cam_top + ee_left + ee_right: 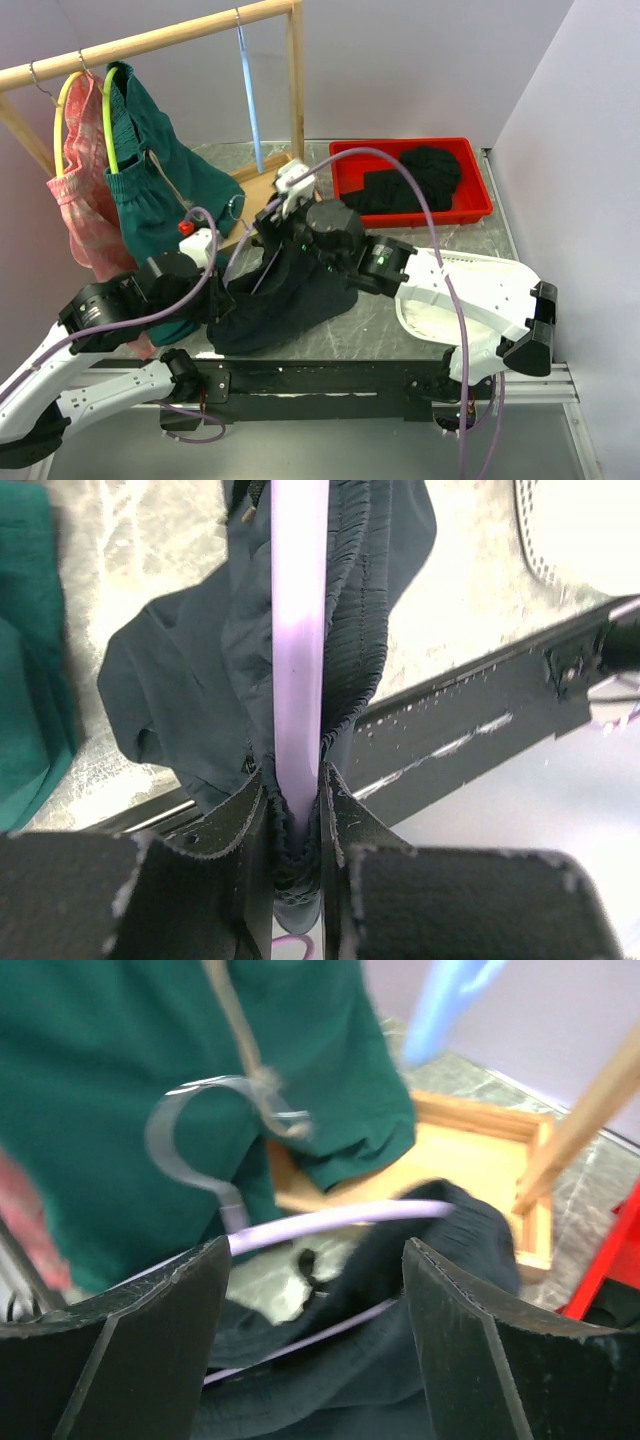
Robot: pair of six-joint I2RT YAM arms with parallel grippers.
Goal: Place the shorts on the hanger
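Observation:
The black shorts [290,300] hang bunched over the near part of the table, draped on the lavender hanger [300,630]. My left gripper [295,775] is shut on the hanger bar with the shorts' gathered waistband [352,630] pinched alongside it. In the right wrist view the hanger [340,1218] arcs across with its metal hook [190,1140] pointing up, and the shorts [440,1250] lie over its right end. My right gripper [315,1250] is open, its fingers apart on either side of the hanger and cloth. It sits just above the shorts [272,222].
A wooden rack [150,40] holds green shorts [160,190], pink shorts [85,195] and a light blue hanger [250,100]. Its wooden base tray [262,180] lies behind the shorts. A red bin [480,175] of dark clothes stands at the back right, a white basket [470,300] near right.

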